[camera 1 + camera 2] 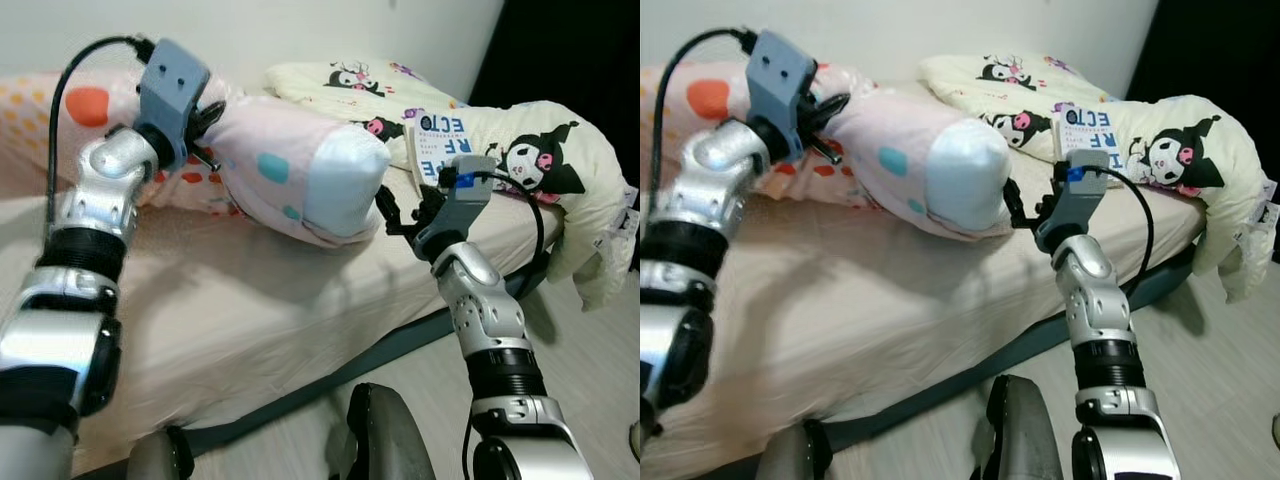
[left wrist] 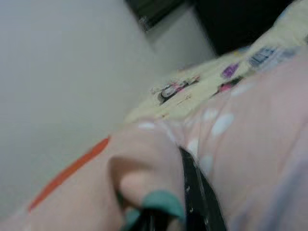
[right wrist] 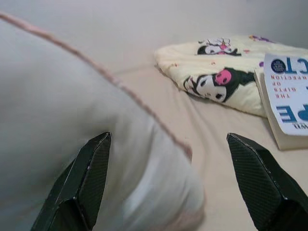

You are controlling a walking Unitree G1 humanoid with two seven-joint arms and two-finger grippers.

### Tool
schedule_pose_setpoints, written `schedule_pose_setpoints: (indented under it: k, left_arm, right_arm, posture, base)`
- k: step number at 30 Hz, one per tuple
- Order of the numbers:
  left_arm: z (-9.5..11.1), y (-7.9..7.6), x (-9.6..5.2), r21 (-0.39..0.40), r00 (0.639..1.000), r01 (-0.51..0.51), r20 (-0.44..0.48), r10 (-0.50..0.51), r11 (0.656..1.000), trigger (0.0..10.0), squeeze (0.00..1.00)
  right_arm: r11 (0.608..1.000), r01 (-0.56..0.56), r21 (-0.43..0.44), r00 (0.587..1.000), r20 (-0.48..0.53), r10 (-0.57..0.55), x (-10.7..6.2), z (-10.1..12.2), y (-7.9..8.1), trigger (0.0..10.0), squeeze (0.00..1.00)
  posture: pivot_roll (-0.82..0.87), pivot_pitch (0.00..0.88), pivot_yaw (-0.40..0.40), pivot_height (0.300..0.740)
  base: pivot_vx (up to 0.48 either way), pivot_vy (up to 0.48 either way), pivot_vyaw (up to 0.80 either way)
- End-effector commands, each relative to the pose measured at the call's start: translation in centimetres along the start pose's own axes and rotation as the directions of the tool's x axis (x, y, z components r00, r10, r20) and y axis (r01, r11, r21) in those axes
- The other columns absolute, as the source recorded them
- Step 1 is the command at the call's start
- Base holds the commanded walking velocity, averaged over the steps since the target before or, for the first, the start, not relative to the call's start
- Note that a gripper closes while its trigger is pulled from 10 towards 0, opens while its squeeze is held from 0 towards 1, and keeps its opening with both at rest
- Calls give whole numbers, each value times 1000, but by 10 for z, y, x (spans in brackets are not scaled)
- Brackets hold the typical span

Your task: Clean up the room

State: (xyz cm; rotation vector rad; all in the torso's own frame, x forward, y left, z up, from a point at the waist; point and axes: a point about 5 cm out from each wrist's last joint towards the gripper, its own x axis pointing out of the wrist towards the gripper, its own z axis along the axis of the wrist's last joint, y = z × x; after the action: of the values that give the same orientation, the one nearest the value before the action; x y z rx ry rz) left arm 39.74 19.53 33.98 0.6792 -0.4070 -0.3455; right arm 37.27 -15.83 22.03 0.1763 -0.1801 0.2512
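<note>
The left gripper (image 1: 205, 130) is closed on the pink pillow (image 1: 290, 170) lifted above the bed (image 1: 230, 310), while the right gripper (image 3: 168, 178), fingers spread, waits at its end; the book (image 1: 440, 145) at 2 o'clock is not yet tidied.

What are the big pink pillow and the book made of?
Pillow: soft matte cloth, probably stuffed; it bulges and creases where the left gripper pinches it. Book: paper, with a smooth printed cover and a pale page edge.
</note>
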Motion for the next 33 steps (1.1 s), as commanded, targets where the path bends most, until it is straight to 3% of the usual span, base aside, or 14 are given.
schedule_pose_setpoints:
  k: [1, 8, 9, 11, 12, 13, 14, 15, 16, 17, 19, 20, 25, 33]
  left_arm:
    - [25, 16, 1, 122, 995, -45, 90, 34, 992, 0, 0]
    - [21, -3, 4, 176, 996, -9, 85, -6, 984, 0, 0]
    - [14, -15, 6, 92, 996, -3, 84, -5, 996, 0, 0]
    - [14, -15, 6, 92, 996, -3, 84, -5, 996, 0, 0]
    - [5, -30, 7, -24, 997, -2, 74, 4, 1000, 0, 0]
    - [5, -30, 7, -24, 997, -2, 74, 4, 1000, 0, 0]
    - [-10, -56, 7, -224, 998, 2, 59, 11, 975, 4627, 0]
    - [-10, -56, 7, -224, 998, 2, 59, 11, 975, 4627, 0]
    - [-20, -75, 6, -358, 999, 2, 43, 15, 934, 10000, 0]
    - [-31, -95, 4, -469, 1000, -9, 16, 18, 883, 10000, 0]
    - [-31, -95, 4, -469, 1000, -9, 16, 18, 883, 10000, 0]
    - [-38, -110, 1, -542, 1000, -21, -3, 22, 840, 10000, 0]
    - [-48, -144, -7, -588, 999, -6, -38, -20, 809, 10000, 0]
    - [-44, -149, -8, -614, 999, -8, -34, -17, 789, 10000, 0]
  right_arm:
    - [1000, -9, 11, 1000, 21, 9, 2, 4, 1, 10000, 0]
    - [1000, -14, -1, 1000, -7, 14, -1, -3, 0, 10000, 0]
    - [1000, -15, -2, 1000, -14, 15, -1, -6, 1, 10000, 0]
    - [1000, -15, -2, 1000, -14, 15, -1, -6, 1, 10000, 0]
    - [1000, -15, -1, 1000, -17, 15, -2, -9, 1, 10000, 0]
    - [1000, -15, -1, 1000, -17, 15, -2, -9, 1, 10000, 0]
    - [1000, -10, 5, 1000, -15, 10, -3, -11, 2, 10000, 0]
    - [1000, -10, 5, 1000, -15, 10, -3, -11, 2, 10000, 0]
    - [1000, -6, 10, 1000, -13, 6, -4, -12, 2, 10000, 0]
    - [1000, -2, 13, 1000, -12, 2, -6, -13, 1, 10000, 0]
    - [1000, -2, 13, 1000, -12, 2, -6, -13, 1, 10000, 0]
    - [1000, 1, 13, 1000, -11, -1, -8, -14, 0, 10000, 0]
    - [999, 32, 17, 999, 7, -33, -13, -11, -6, 10000, 0]
    - [999, 43, 20, 999, 24, -43, -14, -9, -7, 10000, 0]
  posture:
    - [-2, 0, -28, 421]
    - [6, 0, -26, 430]
    - [7, 0, -25, 435]
    - [7, 0, -25, 435]
    - [4, 0, -20, 440]
    - [4, 0, -20, 440]
    - [-9, 0, -15, 445]
    - [-9, 0, -15, 445]
    - [-10, 0, -15, 450]
    - [-19, 0, -8, 454]
    - [-19, 0, -8, 454]
    - [-22, 0, -6, 459]
    - [-28, 0, -3, 474]
    - [-22, 0, -4, 498]
  base:
    - [0, 0, 0]
    - [0, 0, 0]
    - [0, 0, 0]
    - [0, 0, 0]
    - [0, 0, 0]
    - [0, 0, 0]
    - [0, 0, 0]
    - [0, 0, 0]
    - [0, 0, 0]
    - [0, 0, 0]
    - [0, 0, 0]
    - [0, 0, 0]
    - [0, 0, 0]
    - [0, 0, 0]
